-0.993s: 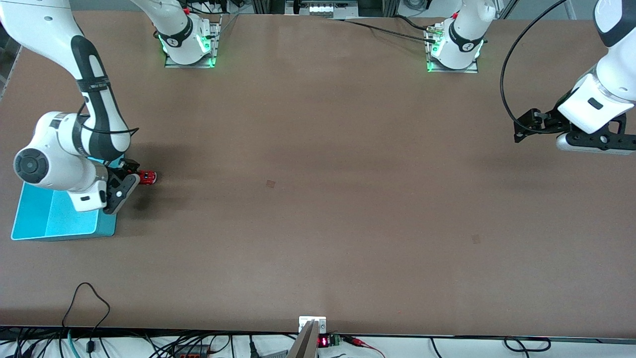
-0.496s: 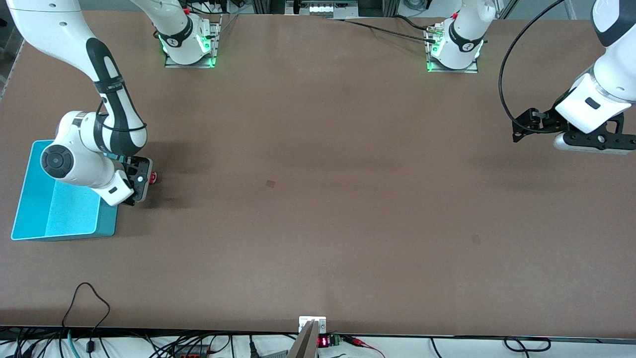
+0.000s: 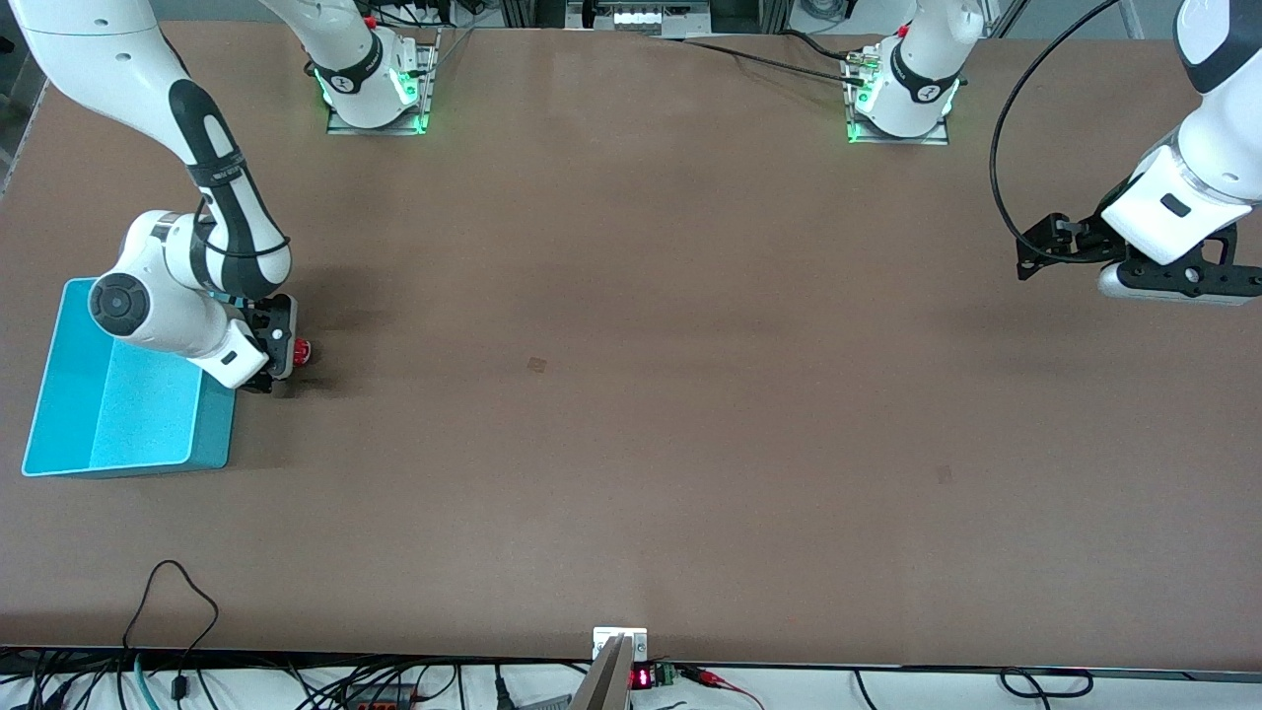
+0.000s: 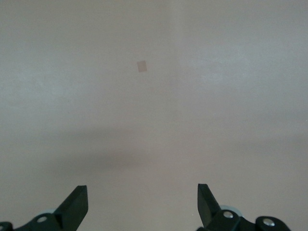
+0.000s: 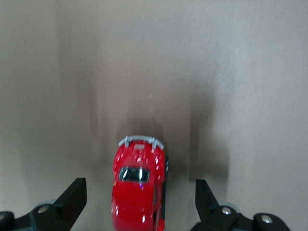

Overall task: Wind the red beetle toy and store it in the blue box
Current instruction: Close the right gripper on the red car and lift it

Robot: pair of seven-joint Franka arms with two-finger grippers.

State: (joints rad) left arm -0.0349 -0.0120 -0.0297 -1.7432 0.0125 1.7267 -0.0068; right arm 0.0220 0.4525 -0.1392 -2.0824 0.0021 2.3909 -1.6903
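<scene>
The red beetle toy stands on the table beside the blue box, at the right arm's end. My right gripper hangs low over the toy and hides most of it in the front view. In the right wrist view the toy lies between the open fingers of the right gripper, with a gap on each side. My left gripper is open and empty above the bare table at the left arm's end. It holds nothing in the left wrist view.
The box is open-topped and its floor shows nothing in it; the right arm covers its farther corner. A small dark patch marks the table's middle and shows in the left wrist view. Cables run along the table's front edge.
My right gripper has swung off the box's corner to above the toy and turned, so it now covers most of the toy. The left arm has hardly moved.
</scene>
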